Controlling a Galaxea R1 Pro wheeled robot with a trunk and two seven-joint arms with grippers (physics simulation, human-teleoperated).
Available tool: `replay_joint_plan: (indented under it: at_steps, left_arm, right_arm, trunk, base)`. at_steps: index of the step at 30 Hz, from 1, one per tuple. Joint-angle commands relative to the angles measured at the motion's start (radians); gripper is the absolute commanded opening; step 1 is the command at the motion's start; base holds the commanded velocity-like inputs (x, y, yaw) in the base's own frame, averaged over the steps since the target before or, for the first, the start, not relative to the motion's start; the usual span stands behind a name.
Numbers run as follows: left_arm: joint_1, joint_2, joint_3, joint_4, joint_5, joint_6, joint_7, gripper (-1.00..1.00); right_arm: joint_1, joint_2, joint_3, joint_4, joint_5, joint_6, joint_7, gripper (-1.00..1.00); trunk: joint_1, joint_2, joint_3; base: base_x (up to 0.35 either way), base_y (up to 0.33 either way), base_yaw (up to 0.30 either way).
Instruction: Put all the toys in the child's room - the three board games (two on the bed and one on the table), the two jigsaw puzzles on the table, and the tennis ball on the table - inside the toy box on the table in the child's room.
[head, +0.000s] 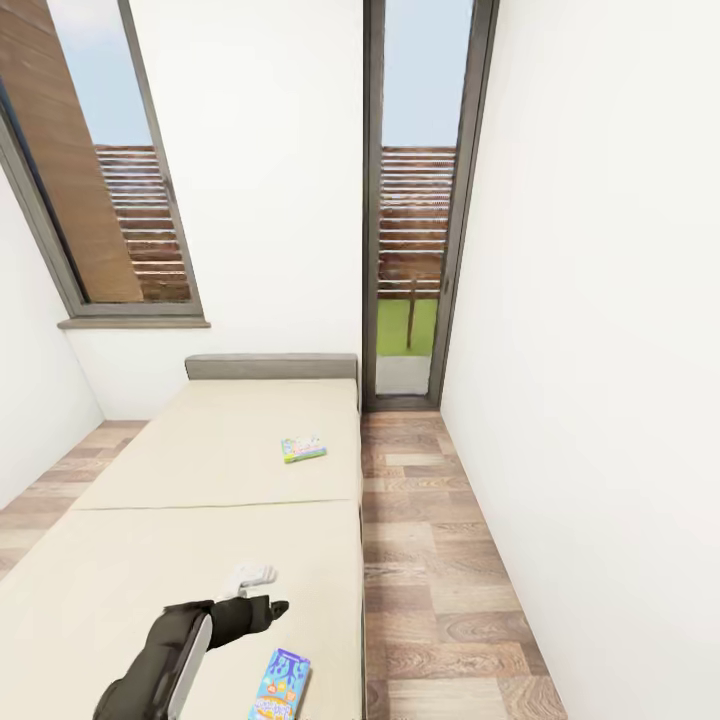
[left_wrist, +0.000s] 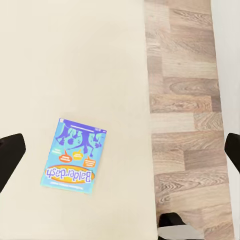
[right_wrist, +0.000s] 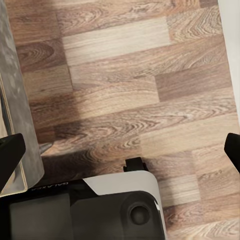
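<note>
light: bright, even daylight | shadows: soft dark patch on floor (right_wrist: 100, 135) | edges: window (head: 100, 200) leaned at 10 o'clock | blur: slight

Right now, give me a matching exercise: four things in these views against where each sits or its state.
Things:
1. Balderdash board game
2. green-edged board game
3. left hand
4. headboard

Places or states:
A. far end of the bed, under the wall
B. near part of the bed, close to its right edge
C. open, above the mattress
D. farther along the bed, near its right edge

Pairs: 1-B, 2-D, 3-C, 4-A
</note>
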Motion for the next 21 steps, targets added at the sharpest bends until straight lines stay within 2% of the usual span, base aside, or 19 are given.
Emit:
replay_joint_plan:
  at_steps: [1,4,5,8,10,14,18,21]
  left_arm:
    - [-0.035,-0.013,0.003,0.04,-0.001,-0.008,0.039,1.0]
    - [-0.118,-0.026,0.002,0.161,0.001,-0.066,0.11,1.0]
    - [-0.167,-0.029,0.002,0.238,0.003,-0.102,0.131,1.0]
    - [-0.264,-0.033,0.003,0.406,0.004,-0.174,0.154,1.0]
    - [-0.339,-0.035,0.003,0.55,0.003,-0.254,0.164,1.0]
    - [-0.402,-0.042,0.003,0.649,0.0,-0.327,0.175,1.0]
    - [-0.415,-0.067,0.002,0.671,-0.003,-0.348,0.198,1.0]
    - [-0.418,-0.076,0.001,0.675,-0.004,-0.357,0.214,1.0]
  right_arm:
    - [0.0,0.001,-0.002,-0.002,-0.009,0.006,-0.003,1.0]
    - [0.0,0.001,-0.002,-0.002,-0.009,0.008,-0.003,1.0]
    - [0.0,0.001,-0.002,-0.002,-0.009,0.008,-0.003,1.0]
    - [0.0,0.001,-0.002,-0.002,-0.009,0.01,-0.003,1.0]
    - [-0.001,0.001,-0.003,-0.002,-0.009,0.01,-0.003,1.0]
    - [-0.001,0.001,-0.003,-0.001,-0.01,0.011,-0.003,1.0]
    - [-0.002,0.001,-0.003,-0.001,-0.01,0.012,-0.003,1.0]
    - [-0.002,0.001,-0.003,0.0,-0.011,0.012,-0.003,1.0]
  trunk:
    - [0.001,-0.002,-0.004]
    - [0.001,-0.002,-0.009]
    - [0.001,-0.002,-0.01]
    - [0.001,-0.002,-0.015]
    - [0.001,-0.002,-0.018]
    - [0.001,-0.002,-0.025]
    - [0.001,-0.002,-0.031]
    - [0.001,-0.002,-0.036]
  base:
    - [0.0,0.0,0.0]
    - [0.0,0.0,0.0]
    - [0.0,0.0,0.0]
    - [0.0,0.0,0.0]
    - [0.0,0.0,0.0]
    - [0.0,0.0,0.0]
    - [0.0,0.0,0.0]
    - [0.0,0.0,0.0]
